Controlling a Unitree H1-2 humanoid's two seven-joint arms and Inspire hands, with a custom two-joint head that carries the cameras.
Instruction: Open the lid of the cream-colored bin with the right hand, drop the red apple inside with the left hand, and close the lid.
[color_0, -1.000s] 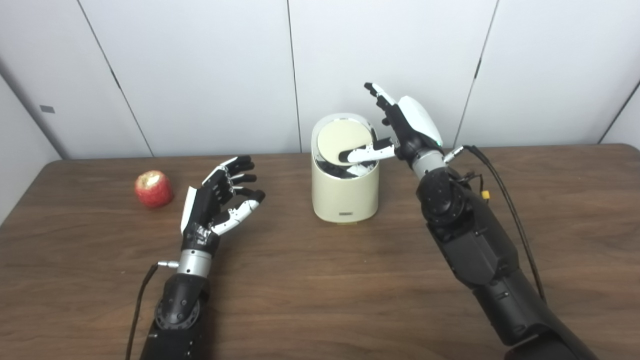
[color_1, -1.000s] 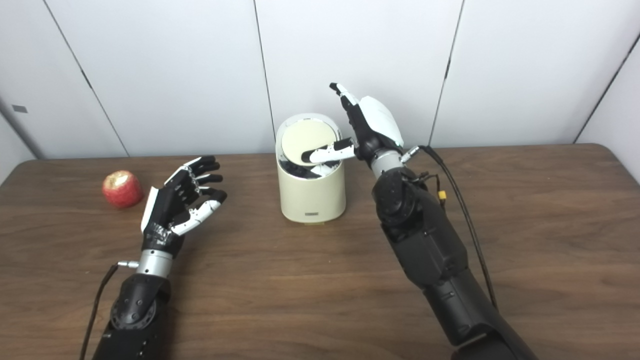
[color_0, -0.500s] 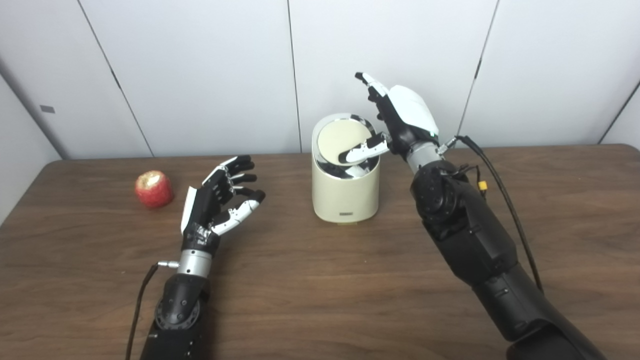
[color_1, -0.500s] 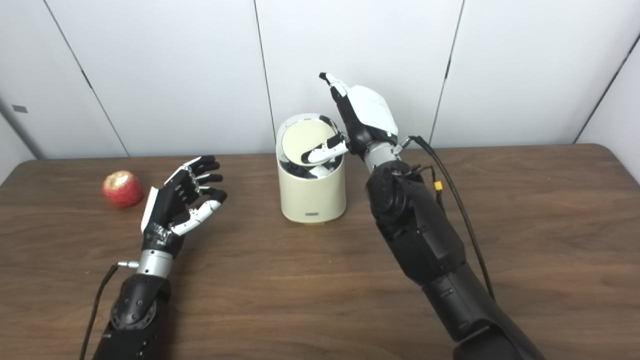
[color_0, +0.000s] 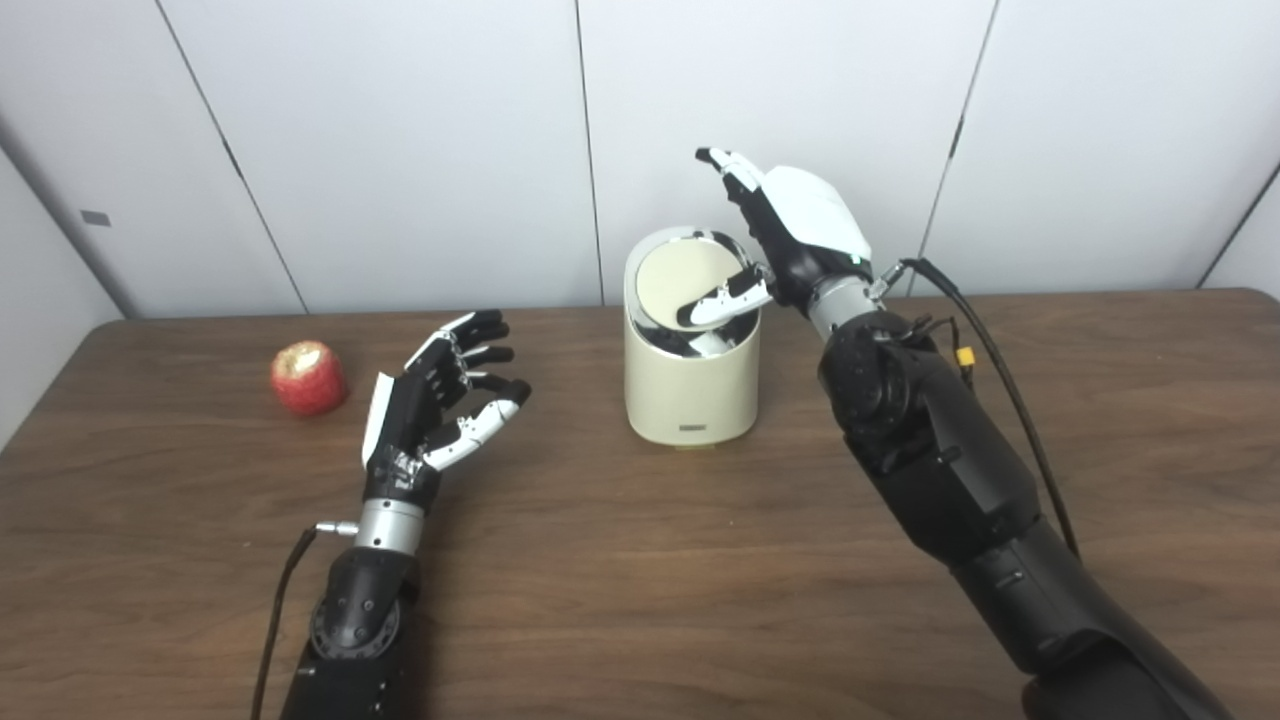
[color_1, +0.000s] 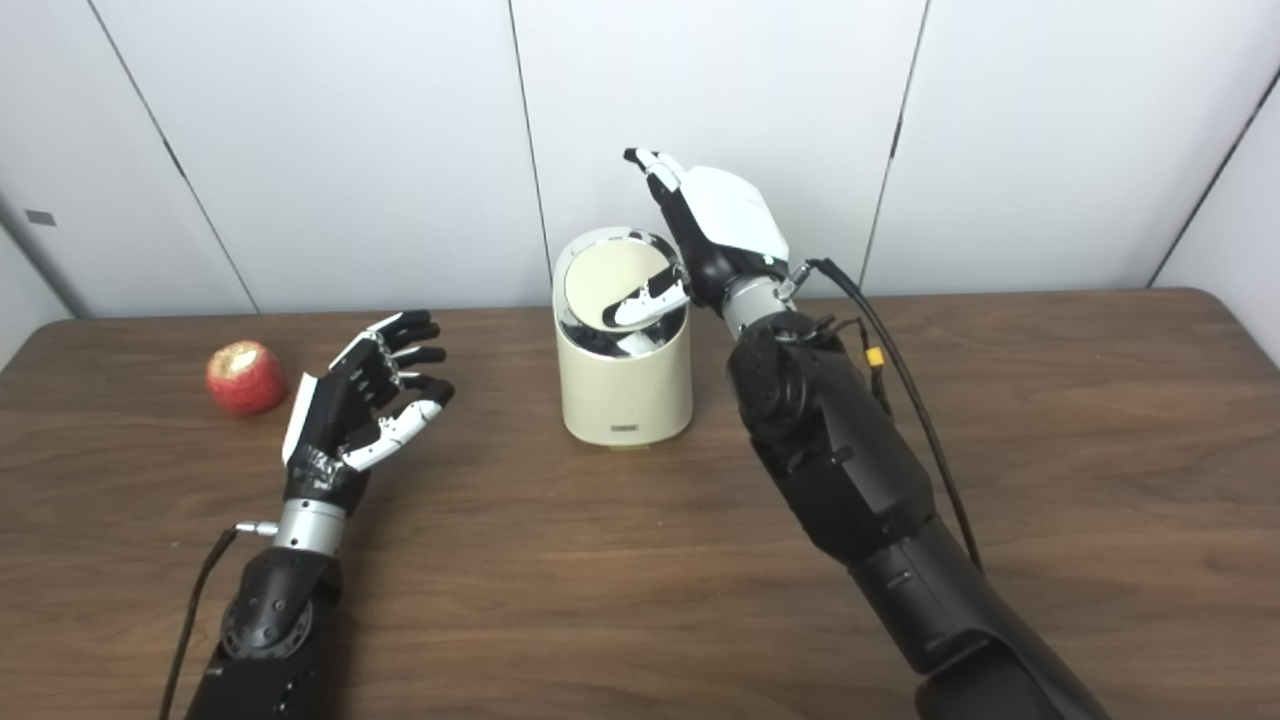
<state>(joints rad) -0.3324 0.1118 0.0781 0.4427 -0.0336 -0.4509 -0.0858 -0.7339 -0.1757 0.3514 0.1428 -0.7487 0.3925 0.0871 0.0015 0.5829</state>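
The cream-colored bin (color_0: 690, 385) stands mid-table toward the back. Its round lid (color_0: 688, 282) is shut, with a dark glossy rim at its front. My right hand (color_0: 785, 225) is open beside the bin's top right, thumb reaching over the lid, fingers raised above the rim. A red apple (color_0: 308, 378) with a pale top lies on the table at far left. My left hand (color_0: 440, 400) hovers open, palm toward the bin, between the apple and the bin, apart from both. In the right eye view the apple (color_1: 245, 377) sits left of that hand (color_1: 365, 395).
A brown wooden table (color_0: 640, 580) spans the view, its back edge against a white panelled wall (color_0: 400, 140). A black cable (color_0: 1010, 390) runs from the right wrist along the forearm.
My right hand has moved up and to the left over the bin, and the lid has stayed shut. The left hand and the apple have stayed put.
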